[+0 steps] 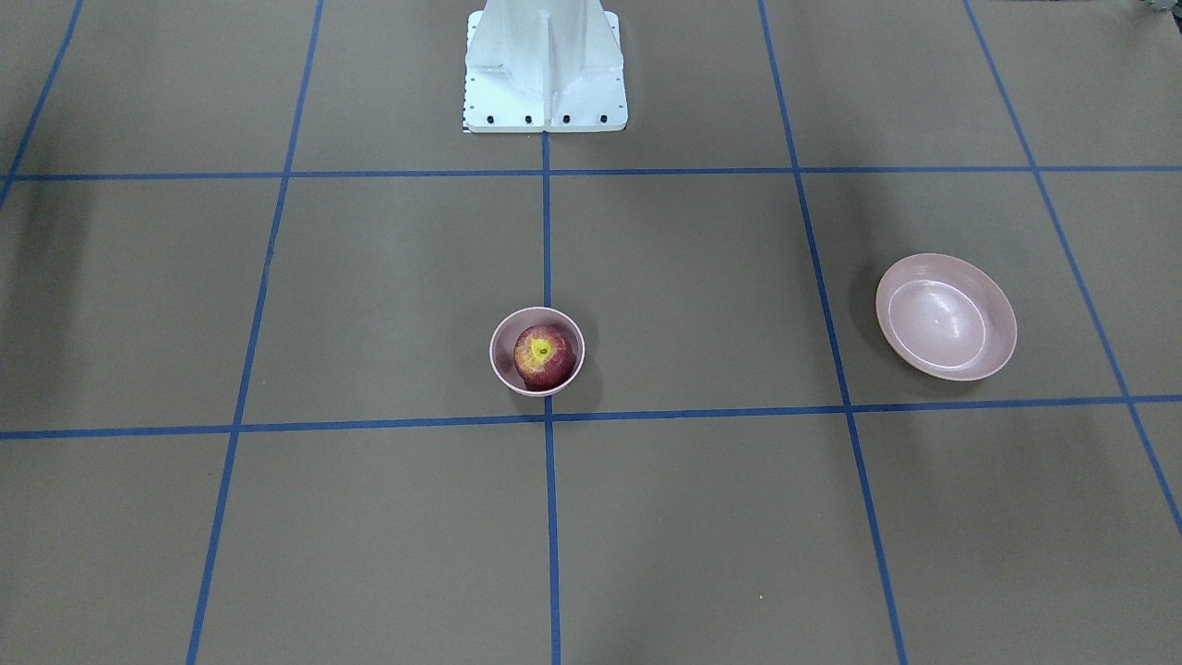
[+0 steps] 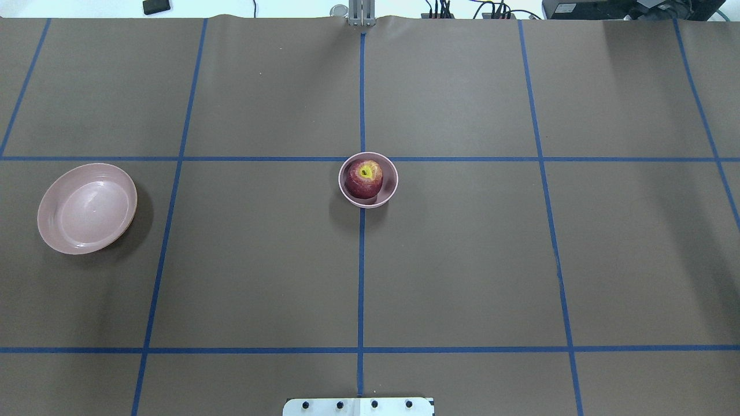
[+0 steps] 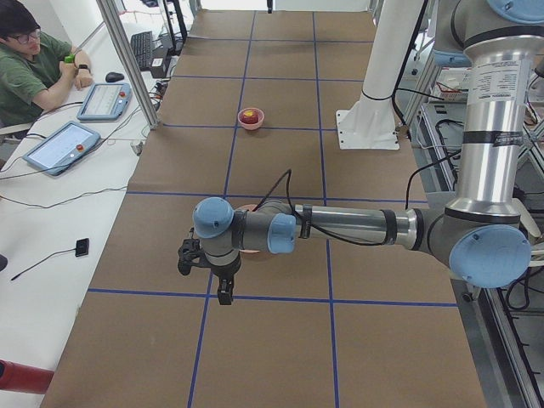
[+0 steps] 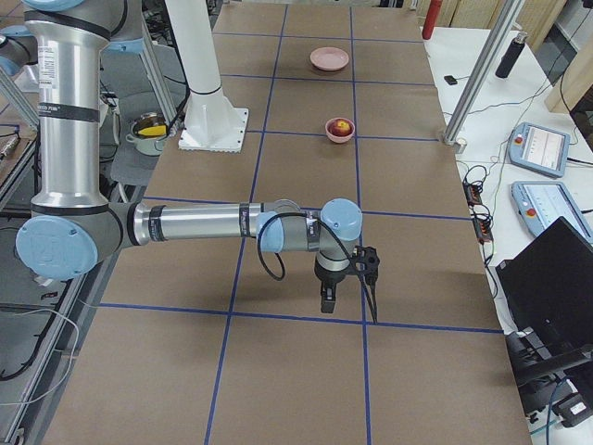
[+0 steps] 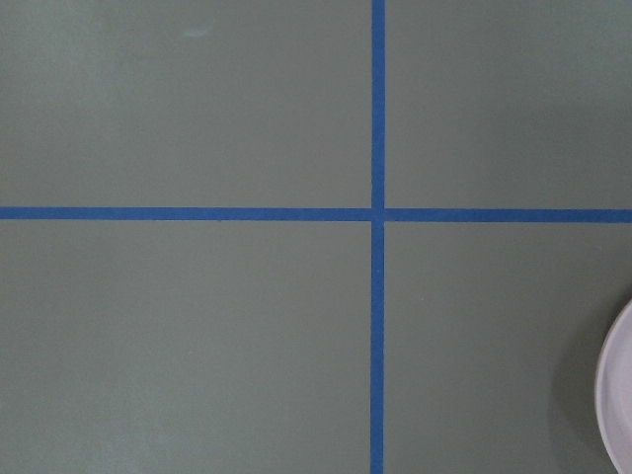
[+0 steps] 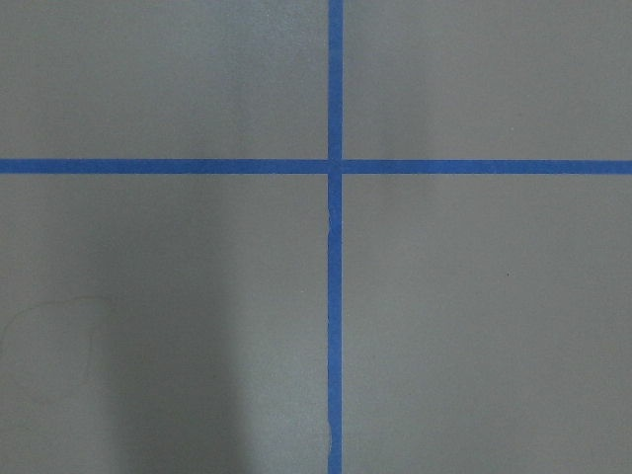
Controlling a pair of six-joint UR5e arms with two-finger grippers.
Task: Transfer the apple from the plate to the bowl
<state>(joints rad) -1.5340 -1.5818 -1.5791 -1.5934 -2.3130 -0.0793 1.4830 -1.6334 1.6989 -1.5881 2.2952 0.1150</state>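
Observation:
The dark-red apple with its yellow-green stem patch sits inside the small deep pink bowl at the table's centre, also in the front view, apple in bowl. The wide shallow pink plate stands empty on the robot's left side; its edge shows in the left wrist view. My left gripper hangs above the table near the plate; I cannot tell if it is open. My right gripper hangs over bare table far from the bowl; I cannot tell its state.
The white robot base stands at the table's robot-side edge. Blue tape lines grid the brown table. An operator sits with tablets along the far side.

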